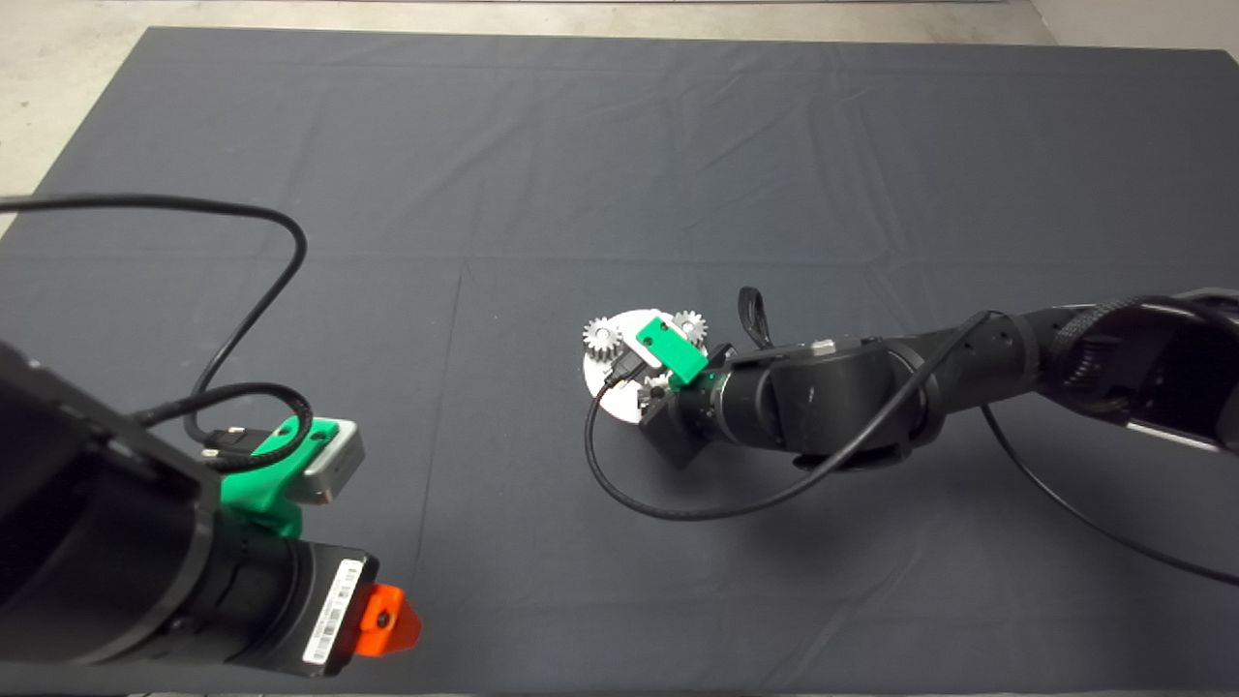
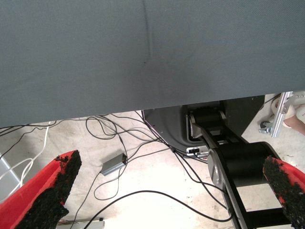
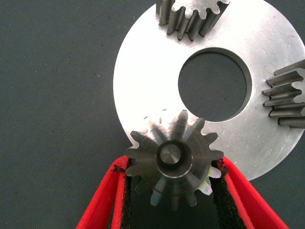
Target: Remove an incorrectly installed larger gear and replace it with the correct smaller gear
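A dark grey gear with flared teeth, the larger gear [image 3: 174,162], sits on a peg at the rim of a round silver plate [image 3: 143,86]. My right gripper [image 3: 171,164] is shut on it, with a black pad against the teeth on each side. In the head view this gripper [image 1: 650,382] hangs over the plate [image 1: 605,392] at mid-mat and covers the gear. The smaller gear is out of view. My left gripper [image 1: 387,620] waits at the lower left, fingers [image 2: 52,191] wide open and empty.
Two pale silver gears [image 1: 602,339] [image 1: 689,327] stand on the plate's far side, also seen in the right wrist view [image 3: 193,19] [image 3: 288,95]. The plate has a large centre hole [image 3: 214,86]. A black cable [image 1: 678,508] loops on the mat beside the right arm.
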Tool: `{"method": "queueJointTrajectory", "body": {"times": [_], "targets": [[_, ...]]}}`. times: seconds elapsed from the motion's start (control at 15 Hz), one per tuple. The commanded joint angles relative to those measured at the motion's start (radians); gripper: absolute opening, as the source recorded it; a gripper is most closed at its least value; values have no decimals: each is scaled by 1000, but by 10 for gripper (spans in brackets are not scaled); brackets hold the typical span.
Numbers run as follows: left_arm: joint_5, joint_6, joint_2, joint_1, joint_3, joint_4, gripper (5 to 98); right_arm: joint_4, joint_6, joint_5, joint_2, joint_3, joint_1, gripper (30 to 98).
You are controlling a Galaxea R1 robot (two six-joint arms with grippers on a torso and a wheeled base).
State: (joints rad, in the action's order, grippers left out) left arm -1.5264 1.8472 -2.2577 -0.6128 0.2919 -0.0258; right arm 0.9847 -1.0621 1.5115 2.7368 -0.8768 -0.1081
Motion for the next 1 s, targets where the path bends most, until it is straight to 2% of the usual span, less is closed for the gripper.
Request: {"method": "queueJointTrajectory", "body": {"times": [0.0,0.67,0.93], "targets": [[-14,0,2,-9,-16,21,983,29,4,3,3,9,-15,369],[-12,0,0,-9,-16,21,983,29,4,3,8,3,-16,380],[-9,-2,-1,-9,-16,21,983,29,-1,18,13,1,-16,409]]}}
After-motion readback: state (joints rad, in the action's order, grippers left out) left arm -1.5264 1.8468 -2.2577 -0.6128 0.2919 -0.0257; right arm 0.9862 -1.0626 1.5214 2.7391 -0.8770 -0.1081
